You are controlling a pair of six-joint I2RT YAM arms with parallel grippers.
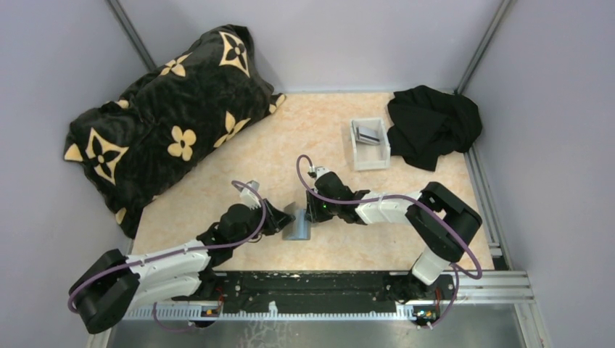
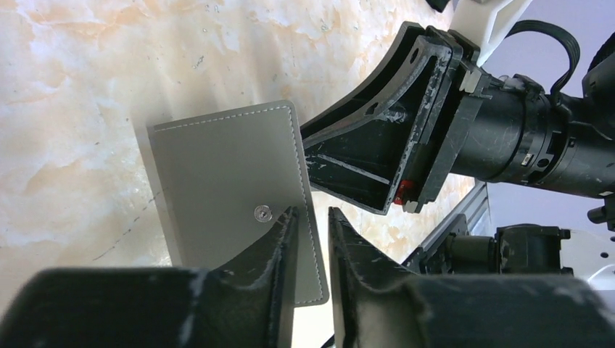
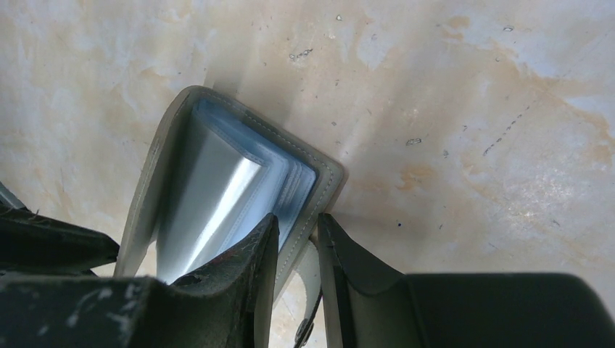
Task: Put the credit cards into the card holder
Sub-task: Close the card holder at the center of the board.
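Though clamping unclear, straddles card holder (image 2: 225, 188) cover with left gripper's (image 2: 312, 212) nearly closed jaws; pinches other cover in right gripper (image 3: 297, 217), near worktop's (image 1: 239, 156) front edge.

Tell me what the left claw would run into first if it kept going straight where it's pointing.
The card holder: the edge of its grey cover lies right between the fingers of the left claw. Straight past that stands the right claw, though depth is hard to judge here.
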